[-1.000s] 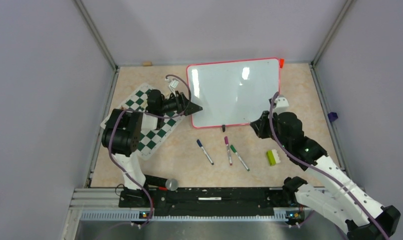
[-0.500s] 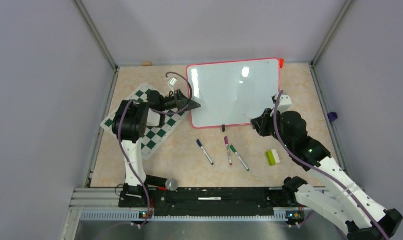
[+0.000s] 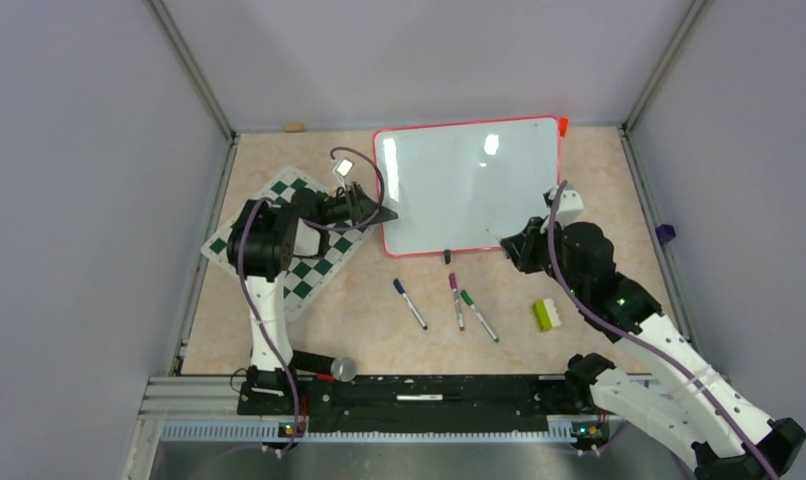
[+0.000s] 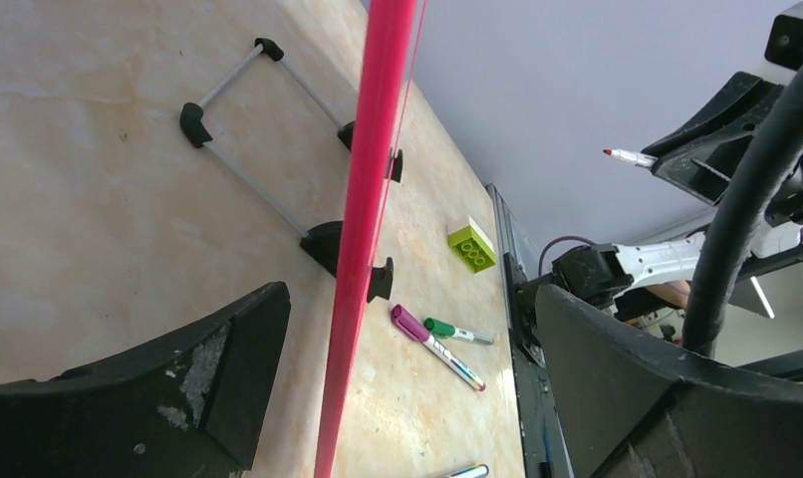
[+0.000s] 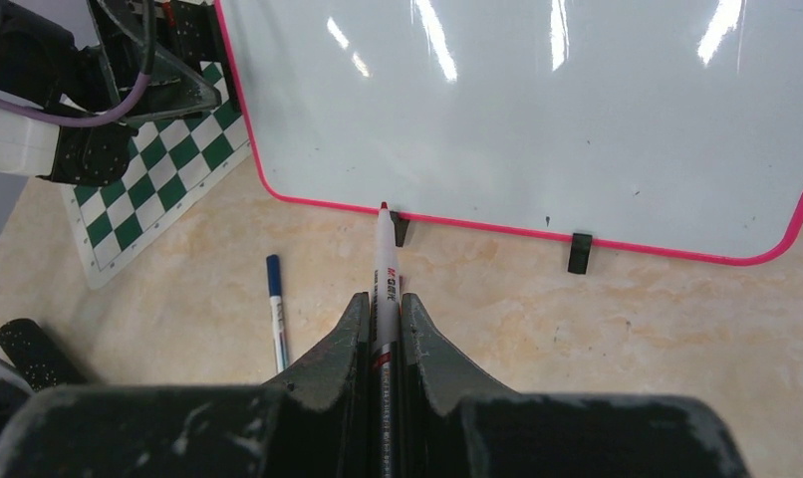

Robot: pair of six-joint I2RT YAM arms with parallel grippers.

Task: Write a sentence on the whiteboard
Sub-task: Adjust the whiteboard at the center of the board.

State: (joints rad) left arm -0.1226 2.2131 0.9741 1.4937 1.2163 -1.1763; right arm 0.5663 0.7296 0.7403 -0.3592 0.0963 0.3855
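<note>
- Right gripper [image 5: 383, 304]: the jaws are clamped on a red-tipped marker [image 5: 384, 264] that juts straight ahead. Only the right wrist view shows this grip plainly.
- The marker tip is in the air, clear of the whiteboard [image 5: 537, 110] and its pink frame.
- Left of these jaws lies a blue marker [image 5: 275, 299], and farther left a chess mat [image 5: 148, 189].
- Left gripper [image 4: 407, 299]: the jaws stand wide apart with the whiteboard's frame between them. Only the left wrist view shows the gaps.
- Beyond these jaws lie a purple marker [image 4: 427, 344] and a green brick [image 4: 472, 246].

red-tipped marker [image 5: 385, 269], barrel print unreadably small
</note>
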